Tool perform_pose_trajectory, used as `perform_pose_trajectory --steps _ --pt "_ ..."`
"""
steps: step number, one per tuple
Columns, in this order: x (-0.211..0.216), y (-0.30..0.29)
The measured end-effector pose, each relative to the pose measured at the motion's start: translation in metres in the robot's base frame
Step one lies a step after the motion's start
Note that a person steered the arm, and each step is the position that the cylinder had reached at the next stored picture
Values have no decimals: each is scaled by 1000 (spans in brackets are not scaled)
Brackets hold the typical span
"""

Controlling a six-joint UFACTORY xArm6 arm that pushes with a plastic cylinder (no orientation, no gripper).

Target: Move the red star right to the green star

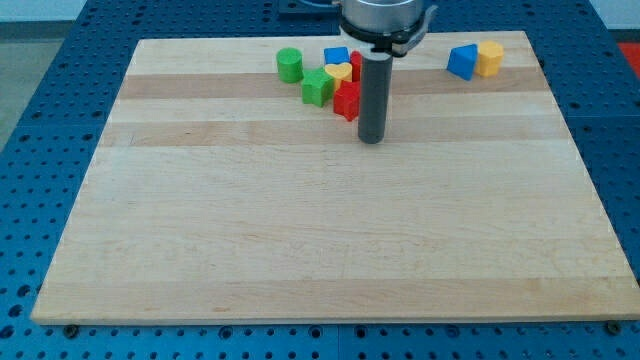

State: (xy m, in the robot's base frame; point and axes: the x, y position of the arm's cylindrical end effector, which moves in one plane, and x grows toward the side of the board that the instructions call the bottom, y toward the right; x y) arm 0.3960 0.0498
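The red star (347,101) lies near the view's top centre of the wooden board (320,230), touching the right side of the green star (318,87). My tip (372,138) rests on the board just right of and slightly below the red star, close to it or touching. The rod hides part of another red block (356,66) behind it. A yellow heart-shaped block (341,72) and a blue block (336,56) sit just above the two stars.
A green cylinder (290,64) stands left of the cluster. A blue block (462,62) and a yellow block (490,58) sit together at the view's top right. The board's top edge is close behind the cluster.
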Motion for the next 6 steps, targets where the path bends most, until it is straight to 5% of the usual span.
perform_pose_trajectory --steps 6 --pt "-129 -18"
